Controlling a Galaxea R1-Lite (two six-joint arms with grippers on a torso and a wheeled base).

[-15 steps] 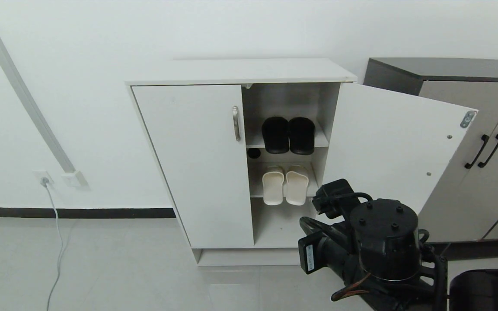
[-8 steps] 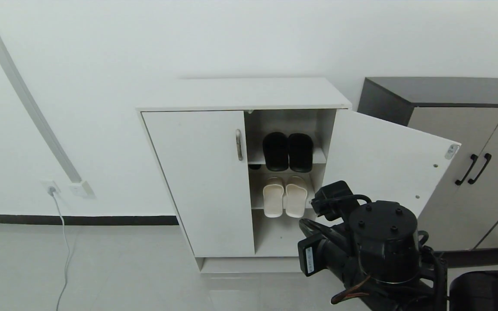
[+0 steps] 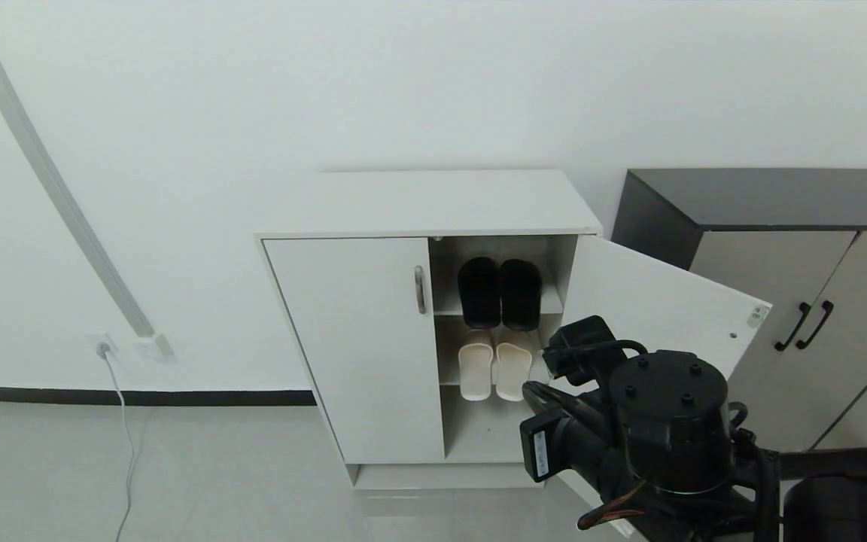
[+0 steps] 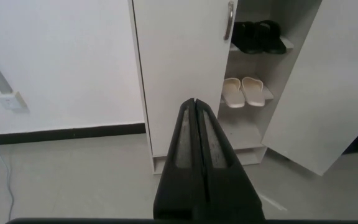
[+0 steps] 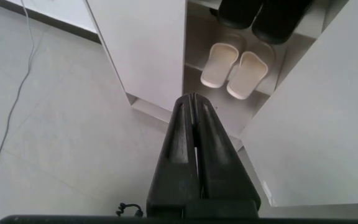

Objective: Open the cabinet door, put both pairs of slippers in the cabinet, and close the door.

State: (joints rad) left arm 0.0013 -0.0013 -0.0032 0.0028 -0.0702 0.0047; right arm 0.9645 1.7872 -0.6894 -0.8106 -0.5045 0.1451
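Note:
The white cabinet (image 3: 433, 199) stands against the wall with its right door (image 3: 652, 301) swung open and its left door (image 3: 358, 339) closed. A black pair of slippers (image 3: 499, 292) lies on the upper shelf, and a white pair (image 3: 494, 363) on the shelf below. Both pairs show again in the left wrist view, black slippers (image 4: 258, 36) and white slippers (image 4: 244, 91), and the white slippers (image 5: 235, 65) in the right wrist view. My left gripper (image 4: 194, 102) is shut and empty, well back from the cabinet. My right gripper (image 5: 194, 98) is shut and empty, over the floor before the open compartment.
A grey cabinet (image 3: 772, 226) with black handles stands right behind the open door. A wall socket with a cable (image 3: 126, 421) is at the left, and a slanted conduit (image 3: 50, 181) runs up the wall. Bare floor (image 3: 177, 482) lies in front.
The whole head picture has shifted: the cabinet now sits lower and smaller, so the camera has drawn back. The slippers and door keep their places relative to the cabinet.

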